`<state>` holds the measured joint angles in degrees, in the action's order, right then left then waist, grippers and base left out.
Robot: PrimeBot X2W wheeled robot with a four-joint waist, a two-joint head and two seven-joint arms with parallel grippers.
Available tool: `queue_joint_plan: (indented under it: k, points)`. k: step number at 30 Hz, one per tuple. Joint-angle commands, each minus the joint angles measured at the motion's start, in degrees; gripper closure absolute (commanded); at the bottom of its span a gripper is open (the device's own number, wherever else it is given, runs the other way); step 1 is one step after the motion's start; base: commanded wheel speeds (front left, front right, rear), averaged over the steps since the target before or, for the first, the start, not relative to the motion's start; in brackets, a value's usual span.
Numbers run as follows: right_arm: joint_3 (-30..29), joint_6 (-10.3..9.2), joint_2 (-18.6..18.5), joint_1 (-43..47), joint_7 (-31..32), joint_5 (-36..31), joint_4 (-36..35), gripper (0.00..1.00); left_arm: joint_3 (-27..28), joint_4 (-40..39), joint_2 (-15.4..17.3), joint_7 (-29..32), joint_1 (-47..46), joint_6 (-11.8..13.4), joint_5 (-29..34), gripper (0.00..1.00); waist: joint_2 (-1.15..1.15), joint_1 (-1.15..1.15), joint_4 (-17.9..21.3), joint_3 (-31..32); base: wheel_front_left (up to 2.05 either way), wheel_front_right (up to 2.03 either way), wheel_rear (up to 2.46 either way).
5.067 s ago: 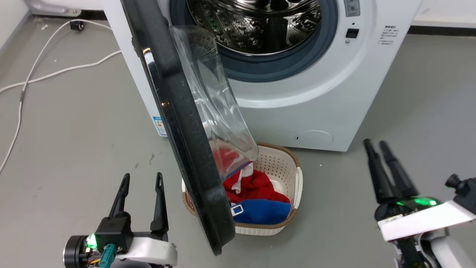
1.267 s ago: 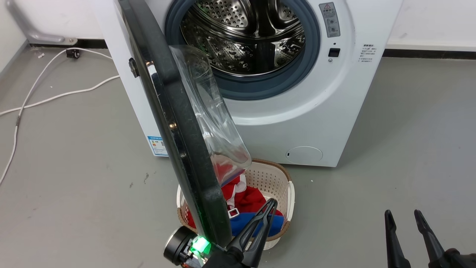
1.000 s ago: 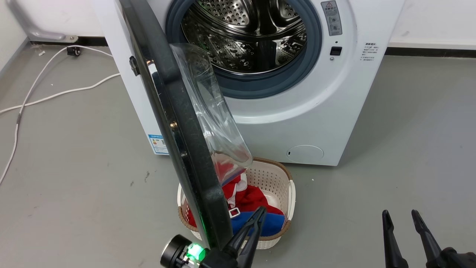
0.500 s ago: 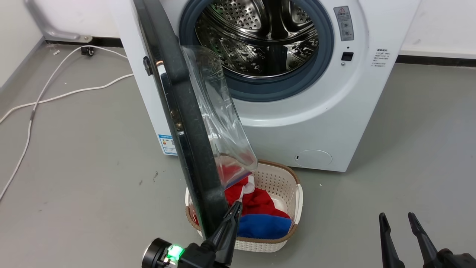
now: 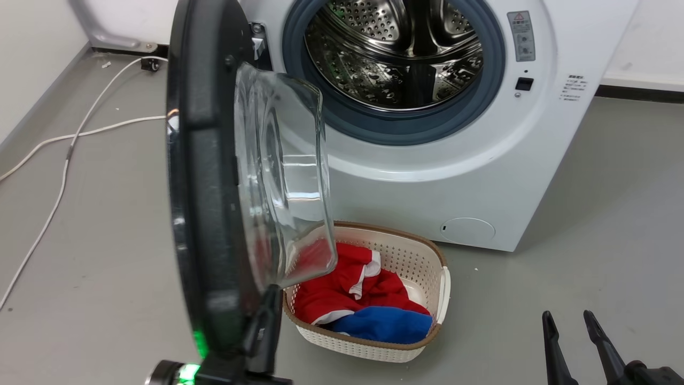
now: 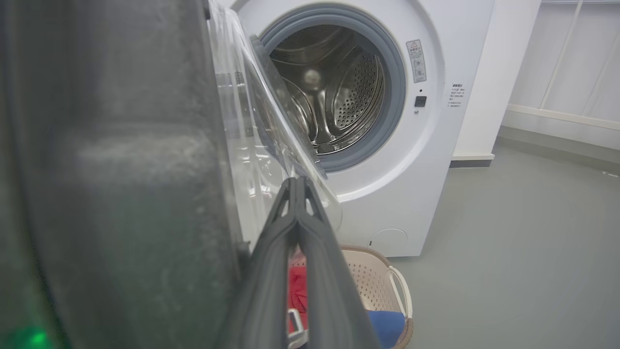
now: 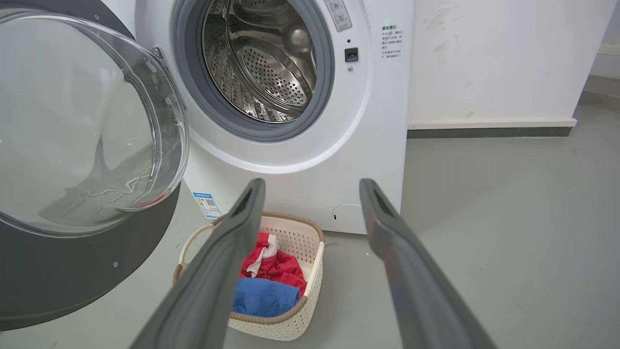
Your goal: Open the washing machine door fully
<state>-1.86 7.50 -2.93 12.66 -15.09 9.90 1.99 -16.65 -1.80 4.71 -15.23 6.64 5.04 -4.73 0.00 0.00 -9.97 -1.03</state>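
To the left of the washing machine (image 5: 427,176), a white cable (image 5: 64,160) lay on the floor, well apart from the door.

The door (image 5: 206,214) hung from the machine's left edge. It was swung out until it stood roughly square to the machine's front, with its glass bowl (image 5: 283,176) facing across the opening. I judged the job about half done, since the door could fold further back toward the machine's left side.

My left gripper (image 5: 265,321) was out in front of the machine, low on the bowl side of the door. Its two fingers were pressed together with nothing between them. I held them closed because this was a push, not a grasp, and one stiff blade against the inner face drives the door leftward. I could not make out whether they actually touched the door.

The basket (image 5: 368,350) of red and blue clothes (image 5: 363,289) sat on the floor just in front of the machine, under the drum (image 5: 401,53) mouth. I stayed low but beside it so as not to knock it.

My right gripper (image 5: 567,315) waited off the machine's front right, well apart, its fingers spread and empty, out of the door's way.
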Motion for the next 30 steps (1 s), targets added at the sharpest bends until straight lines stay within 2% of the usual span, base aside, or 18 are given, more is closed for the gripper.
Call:
queue_joint_plan:
  k: [1, 17, 30]
  points:
    - [-0.1, -0.01, 0.1, -0.1, -0.1, -0.4, 0.0, 0.00, 2.1, -0.2, 0.7, 0.1, 0.6, 0.9, -0.3, 1.00, 0.00, 0.00, -0.4, -0.1, 0.00, 0.00, 0.00]
    - [0.3, -0.01, 0.1, -1.4, -0.1, -0.6, -1.2, 0.00, 15.3, -1.0, 4.4, 0.1, 2.1, 2.9, -2.1, 1.00, 0.00, 0.00, -1.1, -1.8, 0.00, 0.00, 0.00]
    - [0.2, -0.01, 0.1, -3.3, -0.1, -1.3, -2.1, 0.00, 25.7, 3.1, 6.7, 0.1, -1.8, 3.3, -4.6, 1.00, 0.00, 0.00, -0.1, -5.0, 0.00, 0.00, 0.00]
